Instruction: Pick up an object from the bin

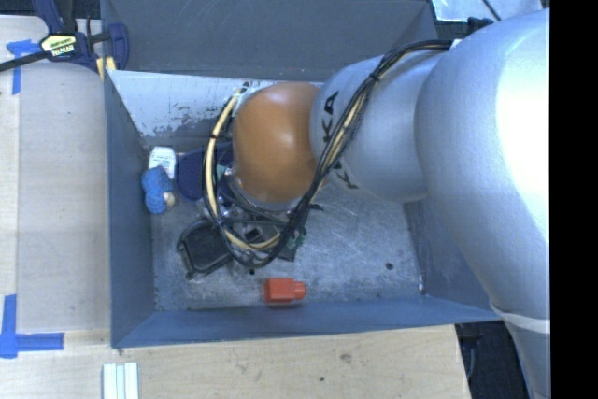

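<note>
Grey metal bin, scuffed floor, a few loose things lying flat along the left and front. The arm reaches in from the right, pitched down, probably to get the gripper to the floor. Its orange wrist cover and cables hide it, so grip state can't be told. The black flat object sits just left of the gripper, the red block just in front, and the blue-and-white item further left.

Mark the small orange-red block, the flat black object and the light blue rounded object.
small orange-red block [283, 291]: camera view, top face.
flat black object [203, 249]: camera view, its centre.
light blue rounded object [155, 192]: camera view, its middle.
</note>
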Controlling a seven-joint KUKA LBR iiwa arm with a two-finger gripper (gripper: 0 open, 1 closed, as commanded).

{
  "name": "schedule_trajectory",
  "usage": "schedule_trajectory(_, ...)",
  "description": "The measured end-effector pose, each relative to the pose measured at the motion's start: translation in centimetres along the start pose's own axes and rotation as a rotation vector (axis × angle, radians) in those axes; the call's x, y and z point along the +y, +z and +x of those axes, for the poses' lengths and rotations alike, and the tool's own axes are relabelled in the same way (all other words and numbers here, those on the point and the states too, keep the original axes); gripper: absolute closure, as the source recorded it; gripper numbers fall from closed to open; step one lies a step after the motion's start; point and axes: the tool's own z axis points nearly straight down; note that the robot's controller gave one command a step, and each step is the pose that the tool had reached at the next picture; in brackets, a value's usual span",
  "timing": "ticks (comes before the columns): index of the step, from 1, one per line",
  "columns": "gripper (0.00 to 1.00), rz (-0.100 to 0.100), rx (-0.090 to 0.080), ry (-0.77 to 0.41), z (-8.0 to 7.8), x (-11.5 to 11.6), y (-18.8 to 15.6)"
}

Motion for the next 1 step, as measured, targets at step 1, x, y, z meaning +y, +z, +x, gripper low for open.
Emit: schedule_trajectory(1,1.0,0.001,-0.003,0.004,0.02,-0.05,-6.33)
